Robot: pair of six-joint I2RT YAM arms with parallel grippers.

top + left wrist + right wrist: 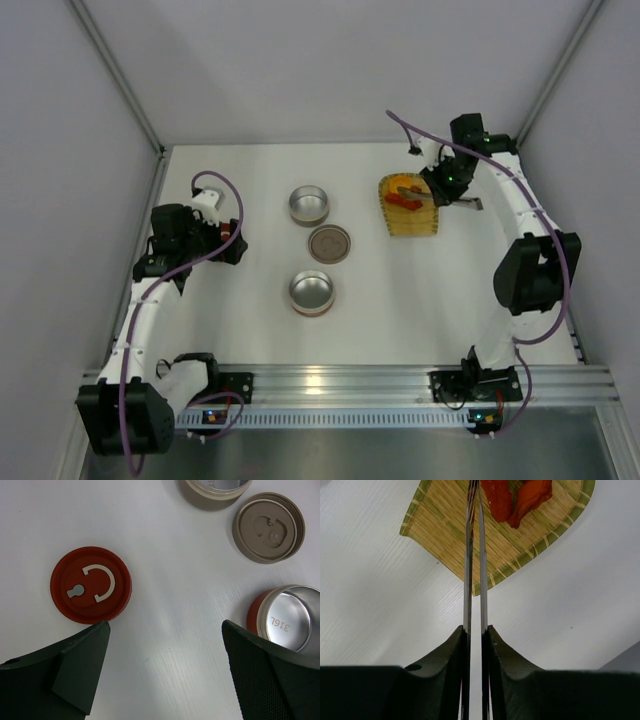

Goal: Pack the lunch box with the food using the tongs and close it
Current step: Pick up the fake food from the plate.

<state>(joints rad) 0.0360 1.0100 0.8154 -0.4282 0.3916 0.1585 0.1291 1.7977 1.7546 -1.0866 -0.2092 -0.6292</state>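
Silver tongs (467,580) sit squeezed in the right claw (476,630), tips over the tray (440,525) just beside the red sausages (517,497); the left claw (165,627) gapes wide.

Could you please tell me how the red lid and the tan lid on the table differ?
The red lid is red with a pale hook-shaped mark on its face; the tan lid is tan throughout. The red lid lies close to the left end effector; the tan lid lies between the tan tin and the red tin. Both are round and flat on the table.
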